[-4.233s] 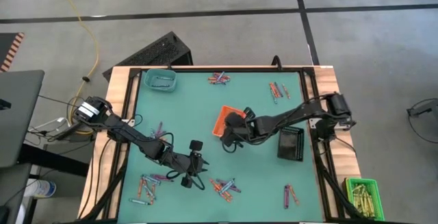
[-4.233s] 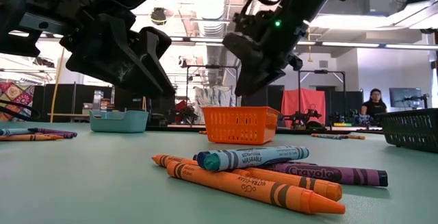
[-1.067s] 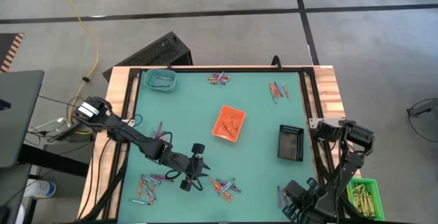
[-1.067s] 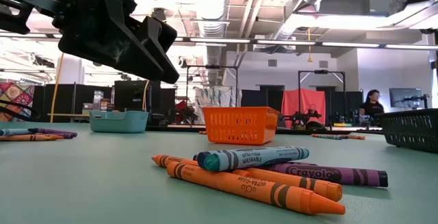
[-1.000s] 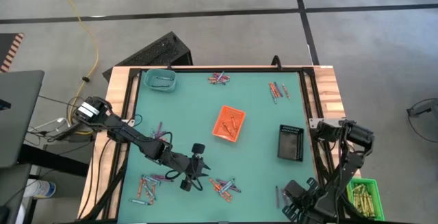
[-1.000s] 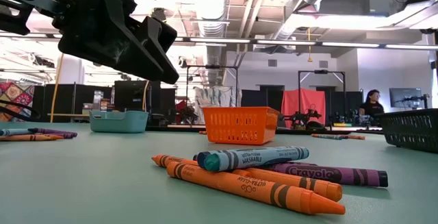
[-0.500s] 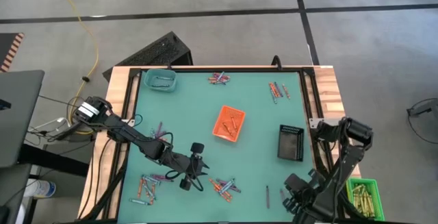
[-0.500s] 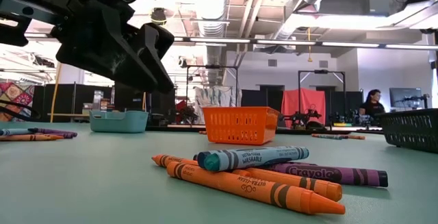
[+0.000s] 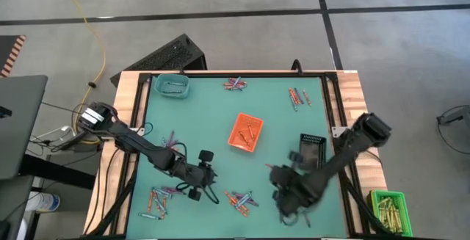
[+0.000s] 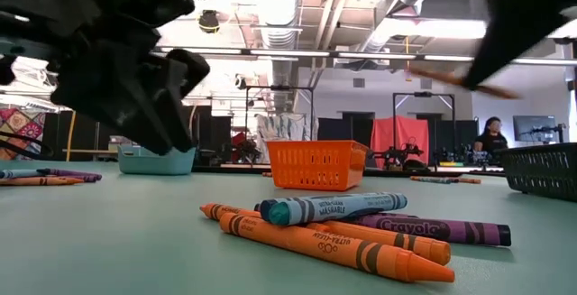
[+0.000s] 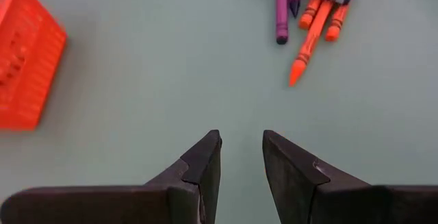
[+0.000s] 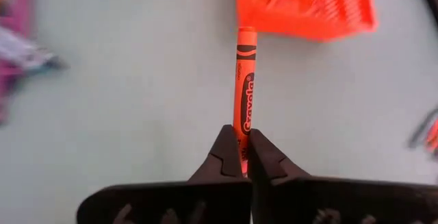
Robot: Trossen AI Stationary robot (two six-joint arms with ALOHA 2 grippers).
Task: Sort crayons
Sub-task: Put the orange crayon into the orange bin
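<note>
Orange crayon (image 12: 245, 101) clamped in right gripper (image 12: 242, 157), long axis straight out toward orange basket (image 12: 304, 5). High view: right gripper (image 9: 285, 196) over bare green mat (image 9: 205, 115), clear of edges. Low view: crayons (image 10: 343, 227) heaped on mat. Left wrist view: left gripper (image 11: 241, 157) fingers narrowly parted, empty, above mat.

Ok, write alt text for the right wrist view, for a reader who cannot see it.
The right gripper is shut on an orange crayon, which points toward an orange basket on the green table. Blurred pink and purple crayons lie off to one side.
</note>
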